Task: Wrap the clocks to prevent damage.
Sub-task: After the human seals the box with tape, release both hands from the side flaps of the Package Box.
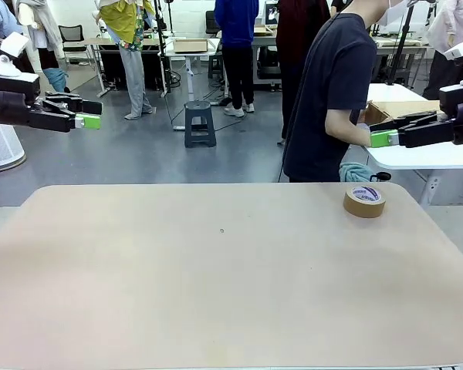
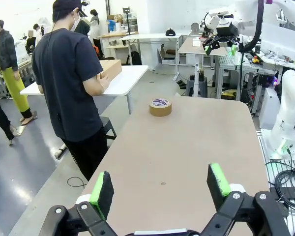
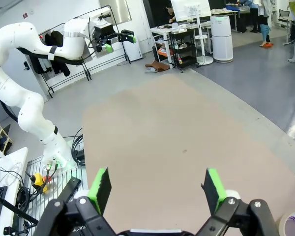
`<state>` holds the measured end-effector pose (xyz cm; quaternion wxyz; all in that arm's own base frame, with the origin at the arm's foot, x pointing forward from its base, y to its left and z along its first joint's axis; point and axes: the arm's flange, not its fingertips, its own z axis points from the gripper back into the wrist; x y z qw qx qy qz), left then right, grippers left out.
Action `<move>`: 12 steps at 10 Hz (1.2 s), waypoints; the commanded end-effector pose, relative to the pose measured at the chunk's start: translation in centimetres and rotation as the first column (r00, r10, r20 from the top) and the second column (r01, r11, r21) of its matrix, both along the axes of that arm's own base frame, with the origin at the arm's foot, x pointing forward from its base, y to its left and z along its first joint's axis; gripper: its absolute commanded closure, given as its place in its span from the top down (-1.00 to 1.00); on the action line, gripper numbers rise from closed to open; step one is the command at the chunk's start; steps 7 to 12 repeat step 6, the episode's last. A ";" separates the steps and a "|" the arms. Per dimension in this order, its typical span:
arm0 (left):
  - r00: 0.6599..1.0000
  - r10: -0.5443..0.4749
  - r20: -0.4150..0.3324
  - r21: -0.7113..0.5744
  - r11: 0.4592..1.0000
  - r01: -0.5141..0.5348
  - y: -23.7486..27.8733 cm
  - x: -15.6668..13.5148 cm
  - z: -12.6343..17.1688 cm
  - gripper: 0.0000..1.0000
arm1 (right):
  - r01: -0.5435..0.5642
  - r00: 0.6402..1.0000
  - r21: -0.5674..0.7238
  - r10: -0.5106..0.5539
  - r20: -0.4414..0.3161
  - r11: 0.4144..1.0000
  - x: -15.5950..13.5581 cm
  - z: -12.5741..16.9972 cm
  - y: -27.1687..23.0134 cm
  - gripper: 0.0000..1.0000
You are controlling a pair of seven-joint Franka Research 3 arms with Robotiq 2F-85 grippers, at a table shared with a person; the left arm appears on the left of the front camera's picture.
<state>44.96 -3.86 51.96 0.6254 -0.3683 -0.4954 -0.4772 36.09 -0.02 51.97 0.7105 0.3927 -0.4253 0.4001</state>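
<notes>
While a person [image 1: 332, 92] apparently handles a box, tape [image 1: 364, 200] sits on the table [image 1: 216, 285]

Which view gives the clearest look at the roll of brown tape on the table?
The front view: the tape roll lies flat, whole and unobstructed near the table's far right. The left wrist view shows it whole but farther off; the right wrist view catches only a sliver at its corner.

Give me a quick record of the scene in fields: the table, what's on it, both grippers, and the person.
table: long beige table with rounded corners
on table: roll of brown packing tape, lying flat near the far right corner
left gripper: open, raised at the table's left side, holding nothing
right gripper: open, raised at the right side, holding nothing
person: in a dark T-shirt, at the far side, turned away, hands on a cardboard box on a white side table
</notes>
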 end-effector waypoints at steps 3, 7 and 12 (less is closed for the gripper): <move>1.000 -0.006 -0.002 -0.009 1.000 0.006 0.1 0.0 0.1 1.00 | -0.002 1.000 0.003 0.002 0.000 1.000 -0.1 -0.1 0.0 1.00; 1.000 -0.006 -0.002 -0.009 1.000 0.006 0.1 0.0 0.1 1.00 | -0.002 1.000 0.003 0.002 0.000 1.000 -0.1 -0.1 0.0 1.00; 1.000 -0.006 -0.002 -0.009 1.000 0.006 0.1 0.0 0.1 1.00 | -0.002 1.000 0.003 0.002 0.000 1.000 -0.1 -0.1 0.0 1.00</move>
